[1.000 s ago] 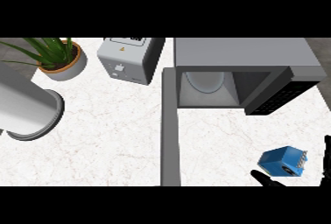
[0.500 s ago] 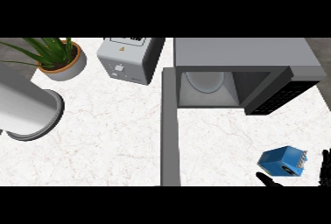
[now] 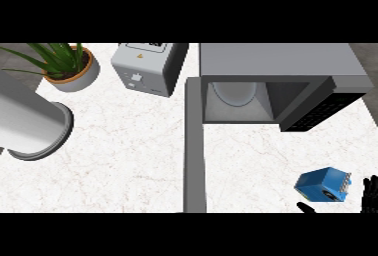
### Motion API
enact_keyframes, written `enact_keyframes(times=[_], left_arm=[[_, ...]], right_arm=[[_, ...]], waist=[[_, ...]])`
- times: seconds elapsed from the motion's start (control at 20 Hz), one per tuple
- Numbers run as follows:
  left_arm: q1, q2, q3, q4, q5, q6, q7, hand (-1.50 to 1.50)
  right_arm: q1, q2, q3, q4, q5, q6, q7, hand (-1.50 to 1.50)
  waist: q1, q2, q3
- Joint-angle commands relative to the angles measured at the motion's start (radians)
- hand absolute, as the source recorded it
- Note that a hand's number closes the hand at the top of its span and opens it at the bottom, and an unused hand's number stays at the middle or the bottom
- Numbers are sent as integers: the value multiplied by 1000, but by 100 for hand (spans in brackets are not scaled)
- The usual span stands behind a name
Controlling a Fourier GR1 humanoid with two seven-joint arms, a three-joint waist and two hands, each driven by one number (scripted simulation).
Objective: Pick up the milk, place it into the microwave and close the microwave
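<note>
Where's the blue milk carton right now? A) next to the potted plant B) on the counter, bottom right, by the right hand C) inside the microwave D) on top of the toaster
B: the milk carton sits on the counter in front of the open microwave, with the right hand beside it.

My right hand point(image 3: 368, 194) stayed at the right frame edge; its fingers showed a little more beside the milk point(image 3: 324, 184).

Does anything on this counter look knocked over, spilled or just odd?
Nothing is spilled or broken. The blue milk carton sits turned askew to the counter's edges near the right robot hand. The microwave stands with its door swung open, its inside bare apart from its plate.
</note>
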Motion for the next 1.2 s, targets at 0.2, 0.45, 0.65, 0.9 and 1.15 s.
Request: enact_keyframes(times=[0.2,0.45,0.65,0.9,1.15], left_arm=[[-28,-4,49,48,31,-31,5,-150],[-11,-46,17,-37,-2,-21,65,-150],[-19,-13,87,73,36,-109,0,-150],[-64,-31,66,42,-5,-57,32,-150],[-19,-80,60,5,3,-103,26,-150]], right_arm=[[-106,-59,-89,220,-39,70,-92,-150],[-162,-18,-101,371,-10,20,-214,-150],[-177,-72,-143,459,-33,73,-279,-150],[-303,-102,-182,747,-37,115,-446,150],[-368,-134,-172,818,-35,167,-512,150]], waist=[[1,1,0],[1,1,0],[1,1,-1],[1,2,0],[5,1,0]])
